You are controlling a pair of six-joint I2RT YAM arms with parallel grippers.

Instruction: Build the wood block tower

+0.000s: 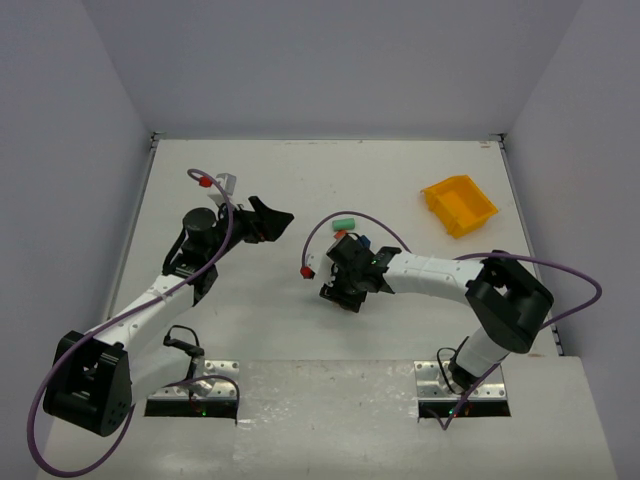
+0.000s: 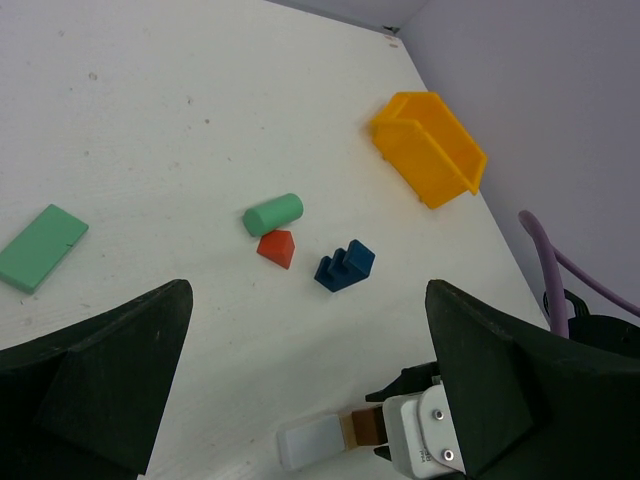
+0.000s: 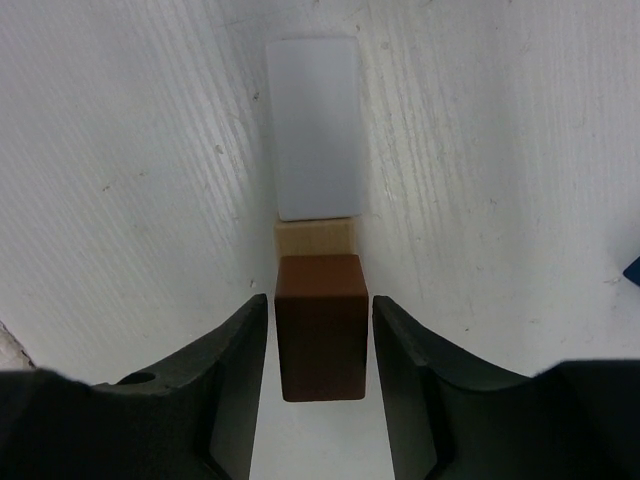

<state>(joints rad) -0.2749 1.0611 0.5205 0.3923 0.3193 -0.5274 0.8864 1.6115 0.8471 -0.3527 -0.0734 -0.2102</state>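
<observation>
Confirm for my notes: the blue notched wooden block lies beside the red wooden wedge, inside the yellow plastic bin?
No: the blue notched wooden block lies beside the red wooden wedge on the table, not in the bin; left wrist view shows.

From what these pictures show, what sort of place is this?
Probably a laboratory robot test cell: a white table boxed in by plain pale walls, with a left robot arm and a right robot arm bolted at its near edge.

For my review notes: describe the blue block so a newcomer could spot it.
From the yellow bin, look toward the table's middle to three blocks. The blue block sits beside the red wedge and mint cylinder; only it has a notch.
</observation>
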